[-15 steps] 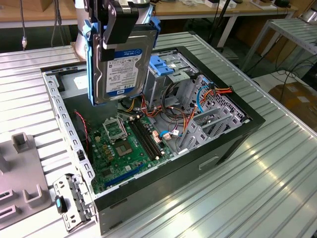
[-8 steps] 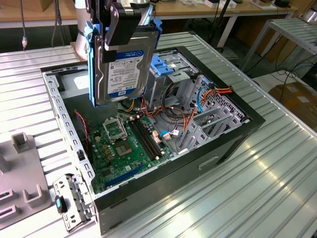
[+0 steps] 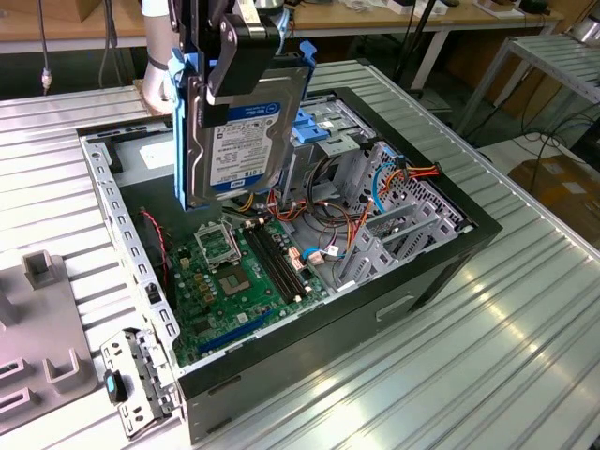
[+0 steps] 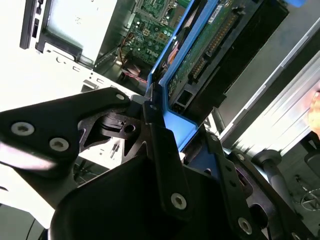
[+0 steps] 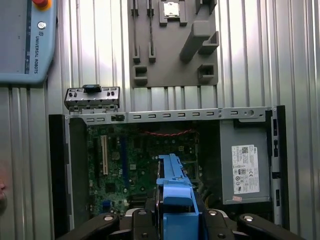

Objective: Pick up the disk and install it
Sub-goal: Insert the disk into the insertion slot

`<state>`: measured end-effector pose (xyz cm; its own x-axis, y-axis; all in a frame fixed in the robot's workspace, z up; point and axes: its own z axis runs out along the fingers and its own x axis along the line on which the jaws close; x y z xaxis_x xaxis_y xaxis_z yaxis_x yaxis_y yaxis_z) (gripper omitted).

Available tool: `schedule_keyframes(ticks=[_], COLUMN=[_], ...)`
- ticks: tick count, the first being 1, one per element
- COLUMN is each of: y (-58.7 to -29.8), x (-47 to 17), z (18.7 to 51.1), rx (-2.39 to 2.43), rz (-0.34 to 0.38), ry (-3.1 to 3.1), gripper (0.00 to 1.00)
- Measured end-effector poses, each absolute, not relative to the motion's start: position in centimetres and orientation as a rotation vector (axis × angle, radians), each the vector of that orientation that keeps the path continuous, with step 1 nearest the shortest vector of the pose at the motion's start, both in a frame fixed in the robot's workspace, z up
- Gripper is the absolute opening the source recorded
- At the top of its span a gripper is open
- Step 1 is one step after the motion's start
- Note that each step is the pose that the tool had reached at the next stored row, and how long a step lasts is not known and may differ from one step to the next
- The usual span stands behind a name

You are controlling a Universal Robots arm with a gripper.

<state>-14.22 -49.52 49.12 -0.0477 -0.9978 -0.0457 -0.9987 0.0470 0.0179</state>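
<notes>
The disk (image 3: pixel 242 141) hangs upright in the air over the open computer case (image 3: pixel 450 272), with its label facing us in the exterior view. The end effector (image 3: pixel 236 64) has its black fingers (image 3: pixel 228 70) squeezed tight on the top end of the disk, by the blue frame. In both wrist views the blue frame sticks out from between the fingers, with the green motherboard (image 5: pixel 130 165) far below.

I think the job right now is carrying the disk to its place. To do it well, the grip should be firm and the disk should be held straight, not tipped. It should move slowly and stay away from the wires (image 3: pixel 412 173), which sit at about four o'clock from the disk in the exterior view. The grey drive cage (image 3: pixel 352 159) is near, at about three o'clock.

The case lies on a shiny ribbed metal counter (image 3: pixel 487 356). At eight o'clock is a grey parts holder (image 3: pixel 37 309). Wooden benches (image 3: pixel 94 23) stand at the back of the room.
</notes>
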Motion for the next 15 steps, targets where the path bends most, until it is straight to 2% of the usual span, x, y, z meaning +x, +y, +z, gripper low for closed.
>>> schedule_keyframes(ticks=[15], y=[-50.9], x=[-14.1], z=[49.1], rx=[-2.153], rz=[0.069], ry=[2.258], gripper=[0.37])
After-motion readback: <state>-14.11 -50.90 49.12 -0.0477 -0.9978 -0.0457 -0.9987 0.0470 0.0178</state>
